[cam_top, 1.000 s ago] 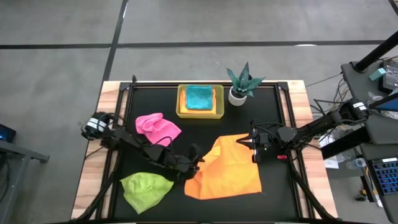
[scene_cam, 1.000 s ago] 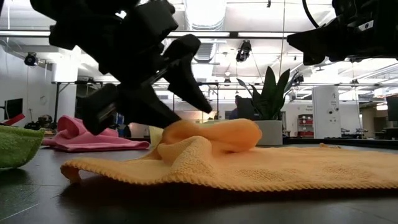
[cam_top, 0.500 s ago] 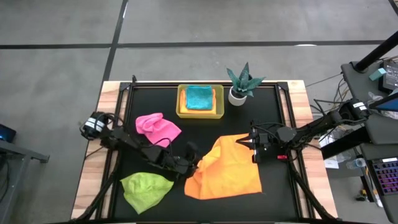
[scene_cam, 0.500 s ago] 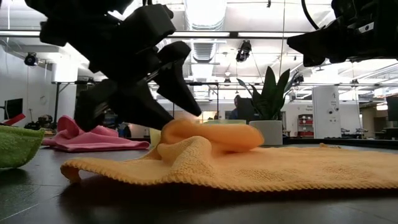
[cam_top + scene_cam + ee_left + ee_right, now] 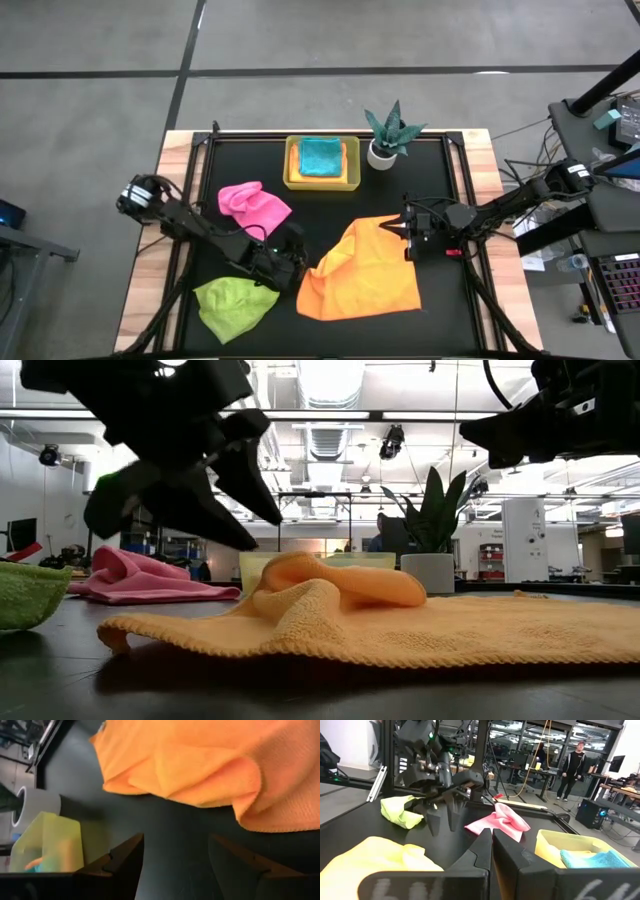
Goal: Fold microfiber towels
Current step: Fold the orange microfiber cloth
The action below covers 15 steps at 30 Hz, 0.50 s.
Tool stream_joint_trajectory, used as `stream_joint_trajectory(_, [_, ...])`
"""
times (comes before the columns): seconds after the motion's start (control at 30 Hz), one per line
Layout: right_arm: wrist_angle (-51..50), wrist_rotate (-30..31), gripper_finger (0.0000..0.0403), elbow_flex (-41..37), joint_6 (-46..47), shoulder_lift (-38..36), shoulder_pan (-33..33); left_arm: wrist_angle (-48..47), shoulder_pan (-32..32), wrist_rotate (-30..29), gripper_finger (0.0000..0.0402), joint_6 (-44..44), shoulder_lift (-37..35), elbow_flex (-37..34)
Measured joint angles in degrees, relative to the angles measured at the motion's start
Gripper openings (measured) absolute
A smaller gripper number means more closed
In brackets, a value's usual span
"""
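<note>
Two end effectors, left (image 5: 297,262) spread beside orange towel (image 5: 365,270) (no legible writing), right (image 5: 398,230) pressed together.

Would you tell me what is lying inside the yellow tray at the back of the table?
A folded turquoise-blue towel lies inside the yellow tray, filling most of it. Beneath that towel, folded orange and yellow towels can be seen.

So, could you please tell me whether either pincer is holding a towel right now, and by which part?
Nothing is held. The left pincer is open, clear of the crumpled orange microfiber towel; the right pincer is shut and empty above the towel's far edge.
</note>
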Motion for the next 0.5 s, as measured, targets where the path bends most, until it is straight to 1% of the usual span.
stream_joint_trajectory(0.13, [-0.2,0.2,0.0009,0.0,0.0,0.0,0.0,0.4,0.2,0.0,0.0205,-3.8,-1.7,0.0])
stream_joint_trajectory(0.37, [-0.1,1.1,0.0009,0.0,-0.3,0.0,0.0,8.8,1.3,0.0,0.0205,-15.0,-1.7,-0.1])
stream_joint_trajectory(0.43, [0.0,1.1,0.0009,0.0,-0.4,0.0,0.0,10.9,1.9,0.1,0.0205,-16.2,-1.3,-0.1])
stream_joint_trajectory(0.5, [0.1,1.1,0.0009,0.0,-0.6,0.0,0.0,11.1,2.5,0.1,0.0205,-16.9,-1.1,-0.1])
